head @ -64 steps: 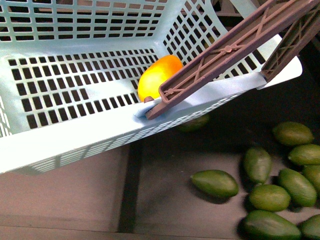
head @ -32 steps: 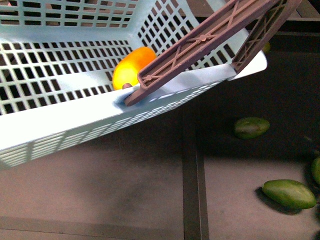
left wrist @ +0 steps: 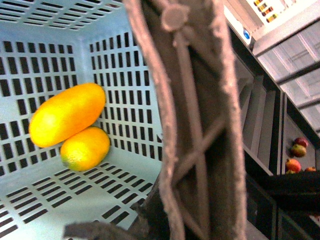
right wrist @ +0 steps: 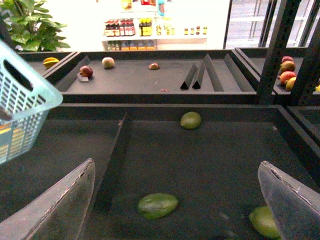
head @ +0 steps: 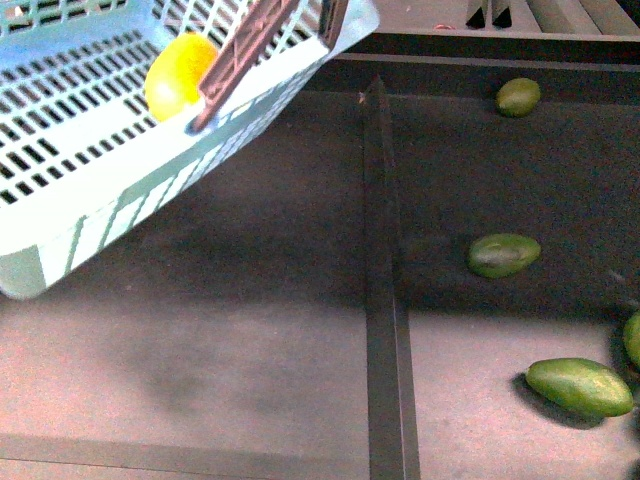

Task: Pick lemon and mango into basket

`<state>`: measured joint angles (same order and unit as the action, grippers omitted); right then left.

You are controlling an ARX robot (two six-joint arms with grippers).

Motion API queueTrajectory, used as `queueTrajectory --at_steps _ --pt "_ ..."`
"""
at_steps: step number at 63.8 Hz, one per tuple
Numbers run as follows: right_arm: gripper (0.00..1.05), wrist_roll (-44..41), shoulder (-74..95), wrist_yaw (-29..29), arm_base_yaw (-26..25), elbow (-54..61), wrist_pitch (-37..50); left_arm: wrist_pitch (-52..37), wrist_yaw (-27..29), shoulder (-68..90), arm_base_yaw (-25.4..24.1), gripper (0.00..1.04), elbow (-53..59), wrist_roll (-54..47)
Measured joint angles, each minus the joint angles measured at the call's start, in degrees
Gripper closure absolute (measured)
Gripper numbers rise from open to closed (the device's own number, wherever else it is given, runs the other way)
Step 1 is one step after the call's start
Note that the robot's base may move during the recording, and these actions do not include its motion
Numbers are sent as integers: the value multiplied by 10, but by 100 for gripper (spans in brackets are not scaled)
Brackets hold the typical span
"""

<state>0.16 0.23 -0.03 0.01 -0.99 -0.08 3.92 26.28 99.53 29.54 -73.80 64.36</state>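
The light teal basket hangs tilted at the upper left of the front view, above the dark tray. Its brown handle crosses its rim. In the left wrist view the mango, long and yellow-orange, lies in a corner of the basket with the smaller yellow lemon touching it. My left gripper is shut on the handle, which hides most of it. The front view shows one yellow fruit behind the handle. My right gripper is open and empty over the tray, with the basket to one side.
Green oval fruits lie on the dark tray, right of a raised divider. One green fruit lies below my right gripper. A farther tray holds red fruits and wedge dividers. A dark frame post stands beside it.
In the front view the basket has swung up and to the left with the fruit in it. The view has shifted, and the cluster of green fruits has left it.
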Motion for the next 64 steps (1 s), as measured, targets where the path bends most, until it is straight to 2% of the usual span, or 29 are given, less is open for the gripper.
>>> queueTrajectory --at_steps 11,19,29,41,51,64 --pt "9 0 0 0 0 0 0 -72 -69 88 -40 100 34 148" --pt "9 0 0 0 0 0 0 -88 -92 153 -72 100 -16 179" --pt "9 0 0 0 0 0 0 -118 -84 215 -105 100 -76 207" --pt "9 0 0 0 0 0 0 -134 -55 231 -106 100 -51 244" --pt "9 0 0 0 0 0 0 -124 -58 221 -104 100 -31 262" --pt "9 0 0 0 0 0 0 -102 -58 196 -103 63 2 266"
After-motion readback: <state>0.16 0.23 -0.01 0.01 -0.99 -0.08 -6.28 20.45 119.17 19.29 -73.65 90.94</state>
